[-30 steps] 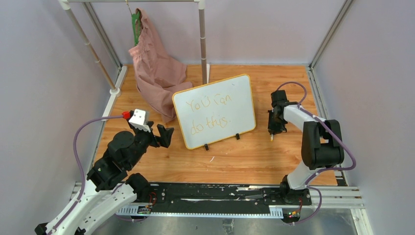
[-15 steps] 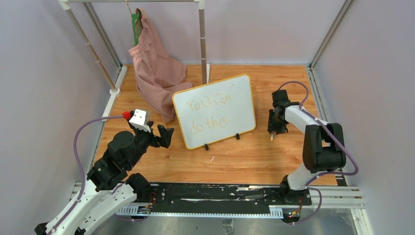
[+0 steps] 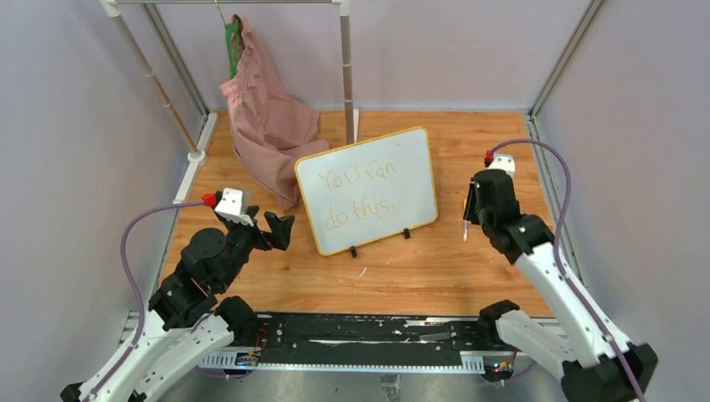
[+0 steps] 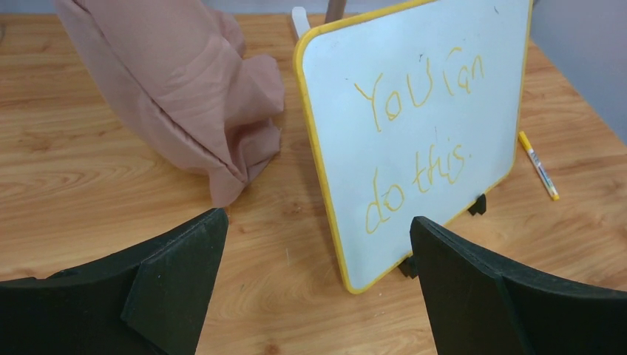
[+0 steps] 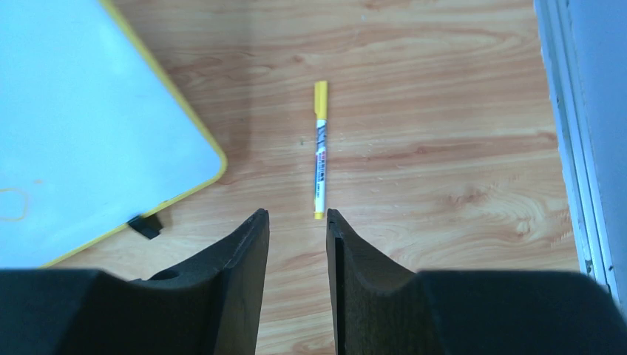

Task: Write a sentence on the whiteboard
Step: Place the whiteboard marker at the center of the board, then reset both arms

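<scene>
The wooden bench (image 3: 419,276) carries everything. At its far left a pink garment (image 3: 264,117) hangs from a green hanger and slumps onto the wood. Just right of the cloth, near the middle of the bench, the whiteboard (image 3: 368,188) stands tilted back on two black feet, its yellow frame turned toward the arms. The sentence (image 4: 418,140) runs across it in two orange-yellow lines, "You can" over "do this."; the left wrist view reads it plainly, the overhead view more faintly. The right wrist view catches only the board's lower right corner, one foot and a scrap of a stroke. The left hand (image 4: 318,222) is held high before the board's left edge, spread wide and empty. The right hand (image 5: 297,216) is off the board's right side, its fingers a narrow gap apart and gripping nothing. Just beyond them a marker (image 5: 320,151) lies flat on the wood, apart from the board: yellow cap, white barrel with print too small to read.
</scene>
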Controlling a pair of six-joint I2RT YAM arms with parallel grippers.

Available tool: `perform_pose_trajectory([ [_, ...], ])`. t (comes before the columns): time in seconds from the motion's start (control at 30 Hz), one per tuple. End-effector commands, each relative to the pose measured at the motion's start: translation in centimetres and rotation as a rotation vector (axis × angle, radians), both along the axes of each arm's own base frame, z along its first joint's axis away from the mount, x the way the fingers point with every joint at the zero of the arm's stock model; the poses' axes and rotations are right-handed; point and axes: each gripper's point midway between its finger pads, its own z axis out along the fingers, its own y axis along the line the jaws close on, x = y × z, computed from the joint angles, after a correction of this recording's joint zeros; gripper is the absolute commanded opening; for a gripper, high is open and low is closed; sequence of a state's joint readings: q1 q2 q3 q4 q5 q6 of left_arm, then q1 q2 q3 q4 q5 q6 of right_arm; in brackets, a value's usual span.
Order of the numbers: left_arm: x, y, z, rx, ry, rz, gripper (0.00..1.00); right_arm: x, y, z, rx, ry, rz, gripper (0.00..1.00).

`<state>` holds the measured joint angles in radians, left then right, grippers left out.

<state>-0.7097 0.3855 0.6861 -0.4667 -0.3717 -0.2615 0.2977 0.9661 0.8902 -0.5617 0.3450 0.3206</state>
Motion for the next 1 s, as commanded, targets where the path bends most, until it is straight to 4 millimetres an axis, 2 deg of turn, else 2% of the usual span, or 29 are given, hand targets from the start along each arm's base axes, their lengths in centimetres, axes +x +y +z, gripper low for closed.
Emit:
perform_pose_trajectory([
  [0.0, 0.2, 0.9, 1.8, -0.113, -0.078, 0.069, 1.0, -2.8, -0.7, 2.5, -0.115, -0.132, -0.023, 0.39],
  [0.1, 0.8, 2.3, 1.3, -0.148, -0.05, 0.18, 1.0, -4.2, -0.1, 3.6, -0.106, -0.176, 0.02, 0.4],
  [0.23, 1.9, 4.0, -0.6, -0.185, 0.041, 0.369, 1.0, -5.4, -0.2, 5.0, -0.086, -0.192, 0.034, 0.43],
  [0.43, 2.2, 3.8, -3.3, -0.168, 0.262, 0.513, 1.0, -5.9, -2.6, 6.3, -0.006, -0.257, -0.22, 0.47],
  [0.53, 1.7, 3.6, -3.9, -0.175, 0.336, 0.535, 1.0, -6.0, -2.5, 6.1, 0.073, -0.274, -0.29, 0.5],
  [0.63, 1.1, 4.2, -3.4, -0.23, 0.344, 0.573, 0.93, -5.6, -1.4, 5.9, 0.152, -0.273, -0.286, 0.52],
  [0.7, 0.8, 4.5, -2.6, -0.258, 0.332, 0.571, 0.91, -5.2, -0.4, 6.2, 0.165, -0.26, -0.236, 0.55],
  [0.8, 0.7, 4.6, -1.2, -0.26, 0.303, 0.546, 0.93, -3.9, 2.8, 7.9, 0.177, -0.263, -0.033, 0.62],
  [0.87, 1.0, 3.9, 0.8, -0.224, 0.253, 0.457, 0.95, -2.8, 4.8, 9.3, 0.197, -0.299, 0.075, 0.62],
  [0.9, 1.1, 3.5, 2.0, -0.189, 0.209, 0.4, 0.99, -2.3, 5.6, 10.0, 0.222, -0.321, 0.096, 0.62],
  [0.97, 1.5, 3.1, 4.5, -0.173, 0.105, 0.323, 1.0, -1.4, 7.4, 11.6, 0.258, -0.365, 0.169, 0.57],
])
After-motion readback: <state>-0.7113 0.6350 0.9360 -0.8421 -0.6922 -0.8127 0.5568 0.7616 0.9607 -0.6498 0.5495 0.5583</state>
